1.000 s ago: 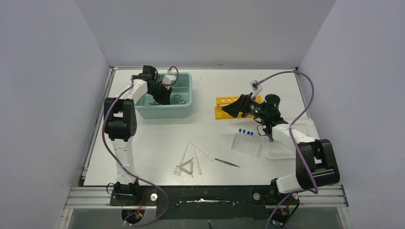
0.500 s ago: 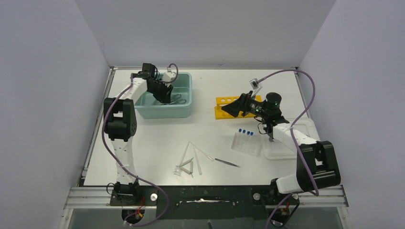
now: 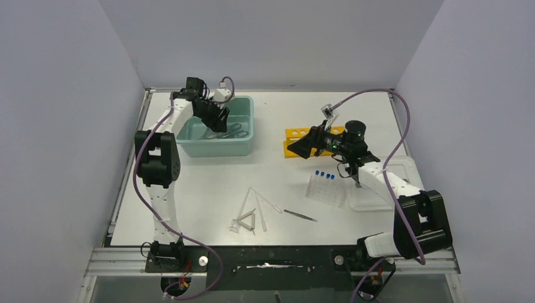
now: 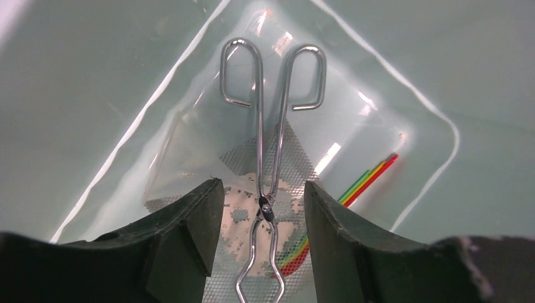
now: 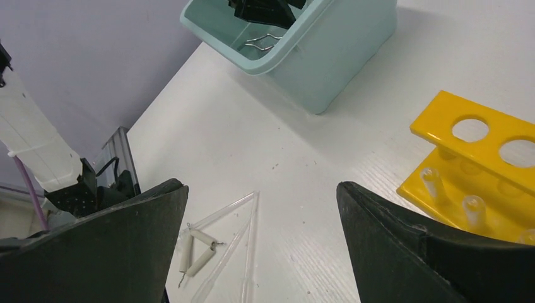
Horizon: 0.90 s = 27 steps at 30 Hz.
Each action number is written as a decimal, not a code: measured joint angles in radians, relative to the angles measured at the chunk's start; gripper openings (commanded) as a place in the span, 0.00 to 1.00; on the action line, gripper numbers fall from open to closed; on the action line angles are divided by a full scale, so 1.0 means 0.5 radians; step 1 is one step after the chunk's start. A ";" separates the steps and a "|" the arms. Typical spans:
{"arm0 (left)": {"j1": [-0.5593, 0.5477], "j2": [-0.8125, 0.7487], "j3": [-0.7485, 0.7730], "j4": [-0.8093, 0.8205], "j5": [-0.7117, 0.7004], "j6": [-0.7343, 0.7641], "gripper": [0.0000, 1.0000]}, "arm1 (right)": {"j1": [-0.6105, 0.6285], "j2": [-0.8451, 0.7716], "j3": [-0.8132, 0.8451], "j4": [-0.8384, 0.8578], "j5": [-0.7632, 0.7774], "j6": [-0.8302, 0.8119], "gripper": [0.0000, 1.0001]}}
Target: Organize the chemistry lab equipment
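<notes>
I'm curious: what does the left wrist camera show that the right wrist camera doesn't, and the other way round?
Only the left wrist view: a clear bag and coloured strips lying on the bottom of the container. Only the right wrist view: the yellow rack, clear droppers and the white table. Both: the teal tub and the metal forceps lying inside it.
</notes>
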 measured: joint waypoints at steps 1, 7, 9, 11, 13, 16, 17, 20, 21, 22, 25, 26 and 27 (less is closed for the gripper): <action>-0.001 -0.009 0.011 -0.011 0.008 -0.011 0.50 | 0.037 -0.001 0.029 -0.064 0.024 -0.052 0.93; 0.001 -0.203 0.076 -0.008 0.084 -0.119 0.51 | 0.323 -0.001 0.194 -0.394 0.169 -0.354 0.93; 0.008 -0.301 0.096 0.021 0.105 -0.166 0.51 | 0.420 0.002 0.230 -0.494 0.262 -0.458 0.92; 0.023 -0.391 0.100 0.069 0.125 -0.227 0.51 | 0.511 0.011 0.245 -0.573 0.387 -0.552 0.92; 0.048 -0.475 0.096 0.146 0.134 -0.346 0.45 | 0.614 0.046 0.265 -0.671 0.554 -0.654 0.91; 0.080 -0.625 -0.038 0.394 0.079 -0.610 0.37 | 0.793 0.134 0.287 -0.815 0.871 -0.806 0.86; 0.089 -0.694 -0.129 0.488 0.049 -0.700 0.37 | 0.855 0.163 0.287 -0.852 0.966 -0.845 0.84; 0.089 -0.925 -0.443 0.753 -0.090 -0.971 0.38 | 1.000 0.237 0.287 -0.952 1.165 -0.916 0.77; 0.082 -0.990 -0.529 0.821 -0.139 -1.049 0.38 | 1.047 0.256 0.287 -0.972 1.212 -0.928 0.75; 0.071 -1.088 -0.650 0.903 -0.215 -1.157 0.38 | 1.081 0.277 0.287 -0.982 1.251 -0.938 0.72; 0.038 -1.301 -0.855 1.035 -0.417 -1.388 0.39 | 1.145 0.346 0.287 -1.001 1.362 -0.961 0.67; 0.027 -1.369 -0.912 1.068 -0.486 -1.466 0.40 | 1.164 0.367 0.286 -1.009 1.396 -0.966 0.66; 0.016 -1.438 -0.965 1.090 -0.555 -1.538 0.42 | 1.181 0.381 0.286 -1.015 1.422 -0.967 0.65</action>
